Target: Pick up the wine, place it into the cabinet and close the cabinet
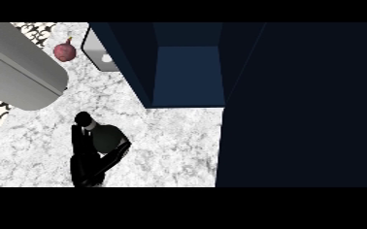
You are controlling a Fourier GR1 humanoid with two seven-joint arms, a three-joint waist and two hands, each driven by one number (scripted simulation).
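One hand (91, 161) visible, black, lower left, fingers curled around one wine bottle (106, 137). By its position at the view's left it reads as the left hand, though its own forearm isn't clearly seen. The bottle is dark, seen from above, cap end (84, 119) pointing up-left in the view, rounded body wrapped by the fingers. It sits over the white marbled counter (172, 145); can't tell whether it touches the surface or is lifted.

One big grey rounded object stands in the upper left corner. Right hand not visible.

One cabinet (188, 73), dark navy, open: interior panel shows lighter blue in the middle, side wall slanting on its left. One open door (294, 106) fills the right part of the view as a big dark slab. The wine is well apart from the cabinet opening, down and to the left of it, outside the cabinet.

One red onion-like bulb (64, 51), reddish-purple with a small stem tip, lying on the counter upper left, just right of the big grey object. One pale grey object (99, 52) beside it, partly hidden behind the cabinet's left wall; can't tell what it is.
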